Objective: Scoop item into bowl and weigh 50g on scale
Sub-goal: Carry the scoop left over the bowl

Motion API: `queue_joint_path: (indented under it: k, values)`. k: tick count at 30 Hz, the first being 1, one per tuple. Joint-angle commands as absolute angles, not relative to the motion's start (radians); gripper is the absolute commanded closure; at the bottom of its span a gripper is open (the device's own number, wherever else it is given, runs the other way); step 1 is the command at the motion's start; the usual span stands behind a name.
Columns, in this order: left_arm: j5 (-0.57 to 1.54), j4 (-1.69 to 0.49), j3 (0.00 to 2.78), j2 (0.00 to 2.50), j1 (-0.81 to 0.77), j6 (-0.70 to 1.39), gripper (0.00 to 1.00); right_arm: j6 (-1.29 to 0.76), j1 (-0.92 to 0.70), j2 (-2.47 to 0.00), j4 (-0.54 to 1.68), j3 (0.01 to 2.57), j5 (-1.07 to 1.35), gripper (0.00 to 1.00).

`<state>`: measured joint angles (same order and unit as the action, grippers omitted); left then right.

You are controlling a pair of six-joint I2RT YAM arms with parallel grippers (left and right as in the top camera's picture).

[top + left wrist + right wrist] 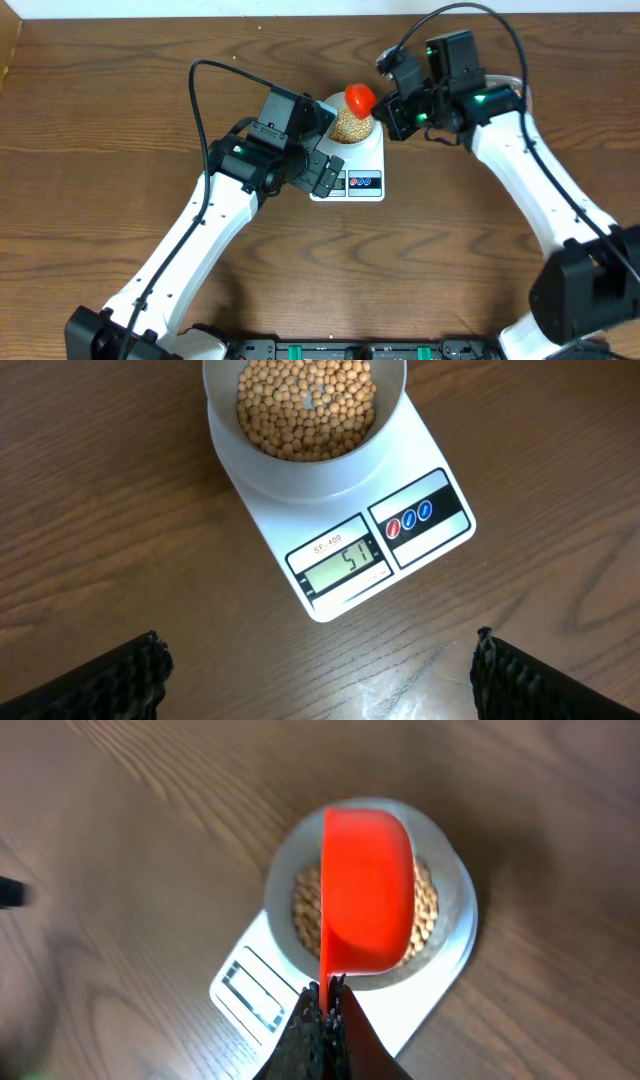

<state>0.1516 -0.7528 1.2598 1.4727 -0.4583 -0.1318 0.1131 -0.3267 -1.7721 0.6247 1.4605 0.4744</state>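
Red plastic scoop sticks out straight ahead of R pincer, thin handle betw its tips. Brown wood-grain table underneath, all round.

The left arm stretches from the near left toward the middle, the left gripper pointing down with its jaws spread wide. The right arm bends in from the right, the right gripper pinched tight on the handle of a red scoop.

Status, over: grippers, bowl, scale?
Left gripper open, empty, near scale. Right gripper shut on red scoop above bowl. Bowl on scale, beans inside, display shows 51. Nothing in the way.
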Motion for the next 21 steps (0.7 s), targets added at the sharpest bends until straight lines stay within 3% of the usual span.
queue_joint_path:
  k: [1,21]
  values:
    - [0.153,-0.756,1.261,1.479,-0.455,-0.138,0.02,0.113,-0.344,-1.811,0.628,1.472,0.423,0.99]
    - [0.153,-0.756,1.261,1.479,-0.455,-0.138,0.02,0.118,-0.404,-1.859,0.627,1.472,0.312,0.99]
